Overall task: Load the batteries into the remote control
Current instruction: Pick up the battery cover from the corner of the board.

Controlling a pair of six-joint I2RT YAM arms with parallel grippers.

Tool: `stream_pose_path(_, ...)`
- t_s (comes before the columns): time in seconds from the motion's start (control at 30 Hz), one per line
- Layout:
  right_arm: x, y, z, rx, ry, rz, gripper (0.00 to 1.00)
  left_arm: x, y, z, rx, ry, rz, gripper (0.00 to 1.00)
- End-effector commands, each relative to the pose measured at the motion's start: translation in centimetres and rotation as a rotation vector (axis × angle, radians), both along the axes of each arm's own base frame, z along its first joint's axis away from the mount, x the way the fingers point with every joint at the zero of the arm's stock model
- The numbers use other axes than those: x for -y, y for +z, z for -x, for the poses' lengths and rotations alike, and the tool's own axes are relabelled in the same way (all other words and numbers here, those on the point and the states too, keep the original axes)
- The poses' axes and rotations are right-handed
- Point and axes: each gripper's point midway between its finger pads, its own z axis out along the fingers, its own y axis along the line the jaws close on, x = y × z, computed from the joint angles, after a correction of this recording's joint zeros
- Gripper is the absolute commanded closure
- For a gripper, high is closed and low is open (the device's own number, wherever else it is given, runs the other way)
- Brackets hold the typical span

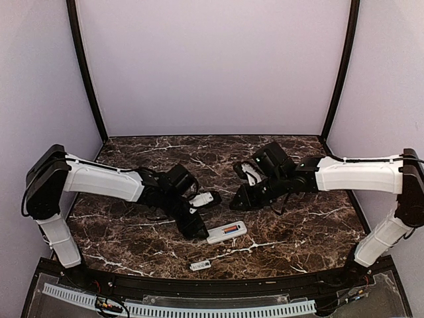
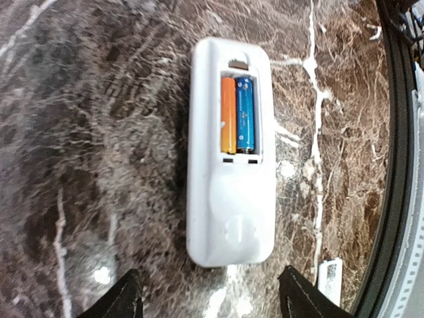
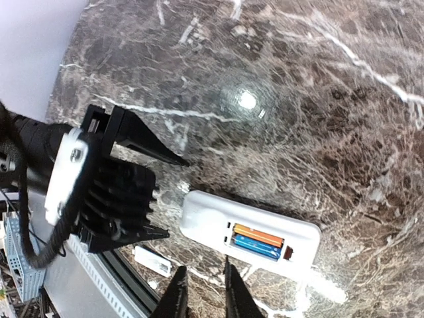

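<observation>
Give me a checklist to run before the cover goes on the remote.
1. Orange battery and blue battery seated side by side in the remote: ok.
2. Polarity of both: cannot tell.
3. Remote flat, compartment up: ok.
4. Cover fitted: not ok; it lies loose near the near edge of the table.
5. Left gripper open and empty: ok.
6. Right gripper clear of the remote: ok; fingers nearly shut, empty.
</observation>
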Motion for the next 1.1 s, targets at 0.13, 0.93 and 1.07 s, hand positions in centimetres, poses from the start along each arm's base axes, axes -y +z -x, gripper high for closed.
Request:
stream_pose_path(0.13, -4.4, 4.5, 3.9, 0.311, 0.367, -0.168, 0.59, -4.0, 10.3, -2.4, 0.082, 0.253, 0.163, 0.27)
stream_pose_path(0.93, -10.9, -10.3, 14.2, 0.572, 1.173, 0.158, 0.31, -15.2, 16.2, 1.2, 0.205, 0.623, 0.290, 0.15)
stream_pose_path(1.07, -11.0, -11.1, 14.0, 0.551, 1.163, 0.188, 0.36, -15.4, 16.2, 1.4, 0.204, 0.622, 0.291, 0.15)
